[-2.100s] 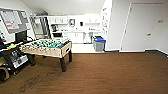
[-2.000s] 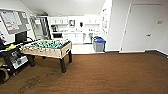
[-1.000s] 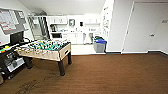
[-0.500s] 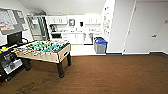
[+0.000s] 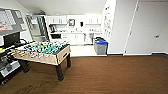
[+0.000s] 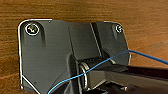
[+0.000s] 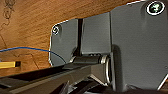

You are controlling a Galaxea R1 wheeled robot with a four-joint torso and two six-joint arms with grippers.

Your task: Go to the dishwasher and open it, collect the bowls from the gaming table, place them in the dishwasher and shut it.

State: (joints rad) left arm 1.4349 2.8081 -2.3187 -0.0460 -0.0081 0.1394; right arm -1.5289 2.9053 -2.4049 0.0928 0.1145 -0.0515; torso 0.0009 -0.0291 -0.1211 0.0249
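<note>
The head view looks across a brown wood-look floor [image 5: 107, 75] toward a small kitchen at the far end of the room. Just inside the kitchen, against the white wall, stand two bins [image 5: 100, 46]: a grey one with a blue lid in front and one with a green top right behind it; what they hold cannot be seen. White cabinets [image 5: 73, 38] run under the kitchen counter, with more white cupboards above. The dishwasher would belong in that kitchen run, but at this range it cannot be picked out among the fronts. Nearer, on the left, stands a wooden table-football table [image 5: 45, 53] with a green field and dark legs. Beyond it, at the left edge, a dark monitor [image 5: 11, 38] sits on a cluttered stand. A closed white door [image 5: 147, 27] fills the right side.

The left wrist view shows the same brown floor close beneath the arm, and a thin blue cable [image 6: 100, 66] crossing the robot's dark plate. The right wrist view shows a blue cable [image 7: 30, 49] too, plus a short yellow bar [image 7: 8, 64] at its edge. Whether the fingers of either gripper are apart or together cannot be told.
</note>
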